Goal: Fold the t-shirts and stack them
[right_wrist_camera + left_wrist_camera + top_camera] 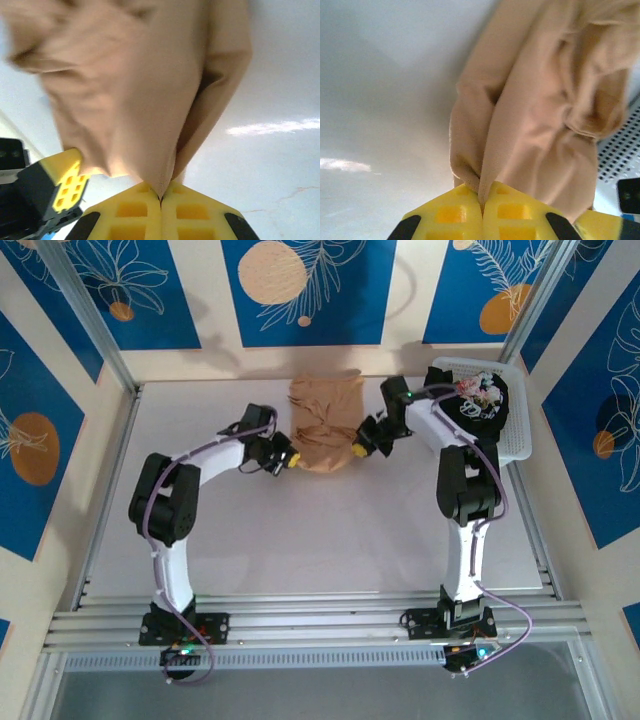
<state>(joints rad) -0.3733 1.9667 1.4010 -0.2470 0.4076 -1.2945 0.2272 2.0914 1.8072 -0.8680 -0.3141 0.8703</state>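
Tan t-shirt (325, 425) sits on the white table (350, 530), centred left-to-right and close to the far edge. It is partly folded into a rough rectangle with the long side running far to near. The middle is bunched and creased, and the near hem bows out toward the near side. Fabric is plain peach-tan with no print facing up in the overhead view.

Left gripper (290, 460) is at the near-left corner of the tee. In the left wrist view its yellow jaws are clenched tight on a pinch of tan cloth (540, 115), with the fold of fabric rising straight out of the seam between the pads (452, 215).

Right gripper (357, 451) is at the near-right corner, mirrored. In the right wrist view its jaws are likewise clamped on the tee's edge (145, 90), and the cloth fans up and out from the pinch point. The wrist views are too blurred to tell how many layers each pinch catches.

The two grippers are near each other across the near hem, one at each end, both angled inward.

Black t-shirt (490, 405) with white-pink print is wadded inside the white slatted basket (520, 445) at the far-right corner of the table. It is heaped to about rim height and well apart from the tan one. The right arm's forearm passes just in front of the basket.
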